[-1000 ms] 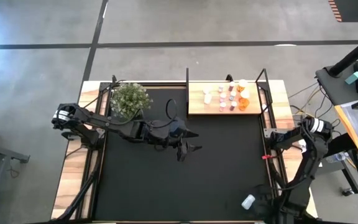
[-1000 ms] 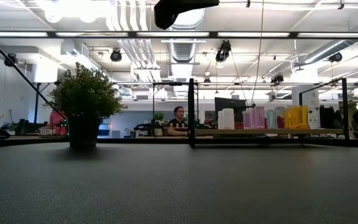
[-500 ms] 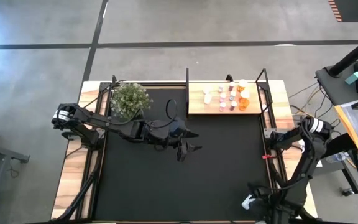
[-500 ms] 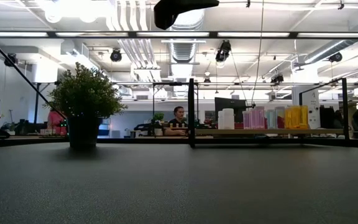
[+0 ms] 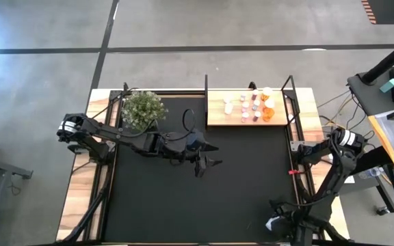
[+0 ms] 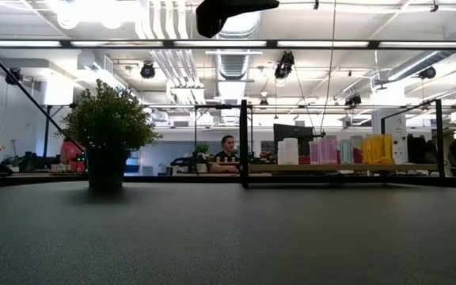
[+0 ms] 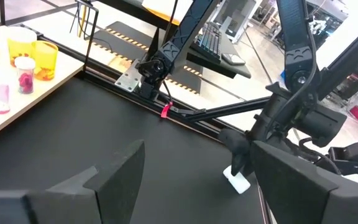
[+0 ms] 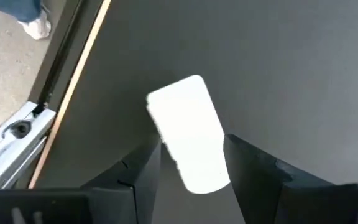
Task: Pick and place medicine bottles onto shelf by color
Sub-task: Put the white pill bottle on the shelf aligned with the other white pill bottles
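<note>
The shelf (image 5: 248, 109), a wooden board in a black frame, stands at the far right of the table with orange, pink and white medicine bottles (image 5: 255, 106) upright on it. They also show in the low view as bottles (image 6: 323, 150). One white bottle (image 8: 185, 118) lies on its side on the black mat at the near right corner. My right gripper (image 5: 276, 220) is down over it, open, one finger on each side. My left gripper (image 5: 209, 162) hangs open over the middle of the mat, holding nothing. My right gripper comes at the lying white bottle from above, pointing steeply down, its fingers (image 8: 145, 171) across the bottle on either long side near one end (image 8: 197, 177). The bottle rests on the mat. Whether the fingers touch its sides, I cannot tell.
A potted plant (image 5: 142, 109) stands at the far left of the mat. A red tag (image 5: 293, 172) sits on the right rail. The table's near wooden edge and metal rail (image 8: 17, 130) run close beside the lying bottle. A person (image 6: 228, 150) sits in the room beyond.
My right gripper has come down and toward the table's near edge over the lying white bottle, which now shows only partly under it in the high view. The bottle has stayed where it was.
</note>
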Action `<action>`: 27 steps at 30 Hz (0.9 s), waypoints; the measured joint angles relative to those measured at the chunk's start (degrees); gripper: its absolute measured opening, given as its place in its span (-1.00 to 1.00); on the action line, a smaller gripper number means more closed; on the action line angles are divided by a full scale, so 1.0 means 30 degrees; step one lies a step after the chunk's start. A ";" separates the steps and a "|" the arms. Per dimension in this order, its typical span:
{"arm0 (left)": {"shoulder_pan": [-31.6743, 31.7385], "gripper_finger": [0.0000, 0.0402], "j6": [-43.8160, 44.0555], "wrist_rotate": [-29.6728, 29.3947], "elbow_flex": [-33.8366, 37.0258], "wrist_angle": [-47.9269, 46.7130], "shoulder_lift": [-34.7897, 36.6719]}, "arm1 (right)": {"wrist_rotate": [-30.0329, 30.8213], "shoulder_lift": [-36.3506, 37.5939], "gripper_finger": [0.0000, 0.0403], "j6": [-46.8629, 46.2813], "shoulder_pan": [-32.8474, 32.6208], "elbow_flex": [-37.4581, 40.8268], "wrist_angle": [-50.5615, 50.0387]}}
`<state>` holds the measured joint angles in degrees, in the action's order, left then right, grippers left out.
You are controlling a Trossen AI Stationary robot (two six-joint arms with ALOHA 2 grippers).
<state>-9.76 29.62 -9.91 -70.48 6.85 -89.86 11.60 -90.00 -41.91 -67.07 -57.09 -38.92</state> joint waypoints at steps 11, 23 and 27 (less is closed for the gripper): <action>0.0000 0.38 -0.0005 0.0002 0.0000 0.0000 0.0000 | 0.0029 0.0000 -0.17 -0.0728 0.0164 0.1511 0.1012; 0.0000 0.38 -0.0007 0.0005 0.0029 -0.0007 -0.0002 | -0.0026 -0.0022 -0.28 -0.4590 0.0433 0.1989 0.1107; 0.0000 0.38 -0.0008 0.0000 0.0029 0.0000 -0.0001 | -0.0007 0.0113 -0.31 -0.4568 0.0481 0.1484 0.1159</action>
<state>-9.76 29.60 -9.91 -70.39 6.85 -89.87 11.57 -89.66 -55.61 -65.63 -52.64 -35.45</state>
